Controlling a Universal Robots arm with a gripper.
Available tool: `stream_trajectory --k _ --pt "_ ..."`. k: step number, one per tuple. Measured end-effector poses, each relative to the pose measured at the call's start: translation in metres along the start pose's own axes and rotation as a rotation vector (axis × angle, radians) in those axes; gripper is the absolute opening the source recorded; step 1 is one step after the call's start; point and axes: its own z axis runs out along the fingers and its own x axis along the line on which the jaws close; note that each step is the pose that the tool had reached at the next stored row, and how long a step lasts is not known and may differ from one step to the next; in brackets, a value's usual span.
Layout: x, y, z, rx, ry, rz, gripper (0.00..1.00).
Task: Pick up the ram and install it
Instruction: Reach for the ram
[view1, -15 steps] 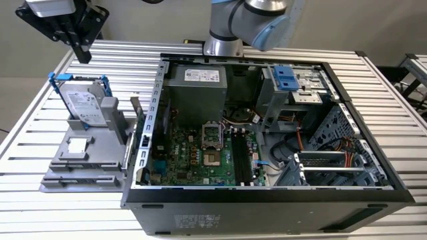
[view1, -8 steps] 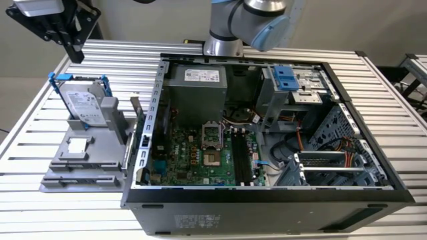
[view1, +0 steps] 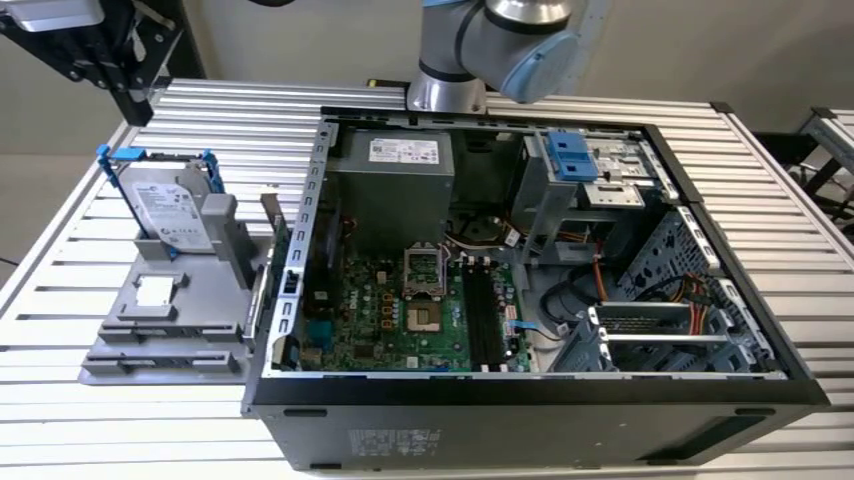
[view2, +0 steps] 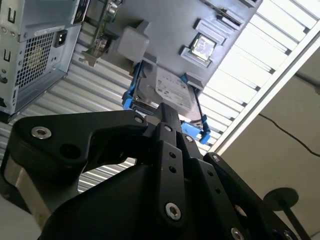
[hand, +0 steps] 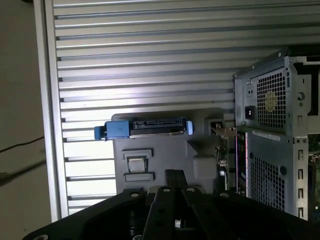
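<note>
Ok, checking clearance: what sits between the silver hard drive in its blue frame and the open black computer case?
In the exterior view, a grey plastic holder with a raised block and a thin upright card stand between the hard drive and the case.

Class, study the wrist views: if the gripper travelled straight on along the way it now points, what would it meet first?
Most likely the hard drive standing in the grey holder. The gripper aims at that spot, though depth is unclear and it might touch the holder itself first.
</note>
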Motion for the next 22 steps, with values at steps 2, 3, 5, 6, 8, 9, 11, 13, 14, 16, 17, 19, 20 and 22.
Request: stream_trajectory --k 2,3,5,6,8,9,11,13,14,16,17,19,20,22 --pt "0.0029 -0.0002 0.0000 0.0000 0.0001 0.000 0.00" --pt "0.0047 -0.0003 0.0000 0.0001 0.0002 0.000 0.00" --pt "0.0095 -0.0006 -0.0001 0.0000 0.0002 0.000 0.00" --pt "0.0126 -0.0009 -0.0001 0.0000 0.0001 0.000 0.00" --pt "0.0182 -0.0013 -0.0002 0.0000 0.0001 0.000 0.00" --pt "0.0192 -0.0013 -0.0002 0.0000 0.0001 0.000 0.00" --pt "0.0191 -0.0013 -0.0002 -0.0001 0.0003 -0.003 0.00" --pt "0.0191 -0.0016 -0.0002 0.0000 0.0006 -0.009 0.00" --pt "0.0191 -0.0023 -0.0003 0.0000 0.0008 -0.013 0.00" --pt "0.0190 -0.0041 -0.0002 -0.0002 0.0011 -0.019 0.00" --pt "0.0189 -0.0053 -0.0002 -0.0001 0.0012 -0.022 0.00" --pt "0.0187 -0.0075 -0.0002 -0.0002 0.0015 -0.028 0.00" --pt "0.0186 -0.0087 -0.0002 -0.0002 0.0016 -0.030 0.00" --pt "0.0182 -0.0117 -0.0002 -0.0003 0.0017 -0.034 0.00"
